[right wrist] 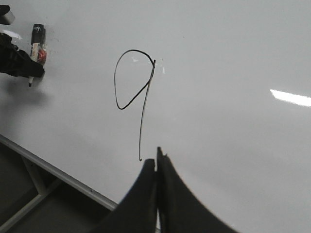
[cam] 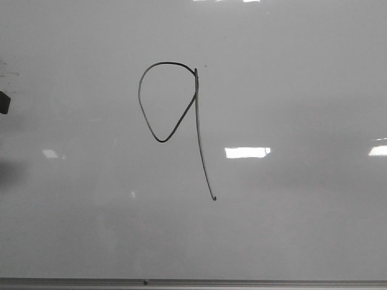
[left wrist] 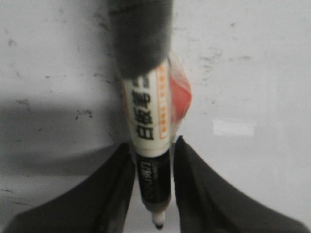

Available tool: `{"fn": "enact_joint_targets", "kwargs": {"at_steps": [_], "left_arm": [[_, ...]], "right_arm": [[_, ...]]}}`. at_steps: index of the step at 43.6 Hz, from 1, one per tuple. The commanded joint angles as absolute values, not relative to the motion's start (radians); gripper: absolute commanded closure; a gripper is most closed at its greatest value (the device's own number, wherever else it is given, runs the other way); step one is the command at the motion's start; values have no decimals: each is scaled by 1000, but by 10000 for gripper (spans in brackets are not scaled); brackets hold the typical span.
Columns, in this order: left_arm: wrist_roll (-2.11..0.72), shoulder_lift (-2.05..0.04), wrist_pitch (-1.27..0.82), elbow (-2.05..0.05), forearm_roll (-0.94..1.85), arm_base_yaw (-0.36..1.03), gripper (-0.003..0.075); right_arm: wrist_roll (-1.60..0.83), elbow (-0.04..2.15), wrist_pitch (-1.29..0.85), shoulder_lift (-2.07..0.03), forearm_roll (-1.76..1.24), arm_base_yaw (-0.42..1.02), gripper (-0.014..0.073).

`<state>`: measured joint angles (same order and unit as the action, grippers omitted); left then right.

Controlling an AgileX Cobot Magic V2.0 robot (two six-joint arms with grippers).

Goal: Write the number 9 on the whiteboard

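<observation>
The number 9 [cam: 175,115] is drawn in thin black line on the whiteboard [cam: 290,72], a teardrop loop with a long tail ending low. It also shows in the right wrist view [right wrist: 133,87]. My left gripper [left wrist: 154,150] is shut on a whiteboard marker [left wrist: 148,121], white and black barrel, tip bare and pointing back between the fingers. In the right wrist view the left gripper [right wrist: 22,65] with the marker [right wrist: 35,51] is well off to the side of the 9, above the board. My right gripper [right wrist: 157,162] is shut and empty, well away from the 9.
The board's grey metal frame edge [cam: 193,282] runs along the front; it shows in the right wrist view [right wrist: 53,172] with dark framework beyond it. Faint dark smudges [left wrist: 82,114] mark the board under the left gripper. A dark bit of the left arm [cam: 4,103] shows at the left edge.
</observation>
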<state>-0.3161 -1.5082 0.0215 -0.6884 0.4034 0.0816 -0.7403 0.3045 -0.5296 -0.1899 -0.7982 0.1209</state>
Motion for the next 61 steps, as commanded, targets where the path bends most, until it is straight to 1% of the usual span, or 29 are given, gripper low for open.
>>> {"fn": "enact_joint_targets", "kwargs": {"at_steps": [1, 5, 10, 15, 22, 30, 34, 41, 45, 51, 61], "left_arm": [[-307, -1479, 86, -720, 413, 80, 378], [-307, -1479, 86, -720, 413, 80, 348], [-307, -1464, 75, -720, 413, 80, 348], [-307, -1407, 19, -718, 387, 80, 348], [-307, -1252, -6, -662, 361, 84, 352], [-307, -983, 0, -555, 361, 84, 359], [-307, -845, 0, -513, 363, 84, 405], [-307, -634, -60, -465, 363, 84, 548], [-307, -556, -94, -454, 363, 84, 630], [-307, -490, -120, -451, 363, 84, 741], [-307, -482, -128, -451, 365, 84, 739]], "right_arm": [[-739, 331, -478, -200, -830, 113, 662], [-739, 331, -478, -200, -830, 113, 662], [-739, 331, -478, -200, -830, 113, 662], [-739, 331, -478, -200, -830, 113, 662], [-739, 331, -478, -200, -830, 113, 662], [-739, 331, -478, -200, -830, 113, 662], [-739, 331, -478, -200, -830, 113, 662], [-739, 331, -478, -200, -830, 113, 662], [-739, 331, -478, -200, -830, 113, 662], [-739, 331, -478, -200, -830, 113, 662], [-739, 331, -478, -200, -830, 113, 662]]}}
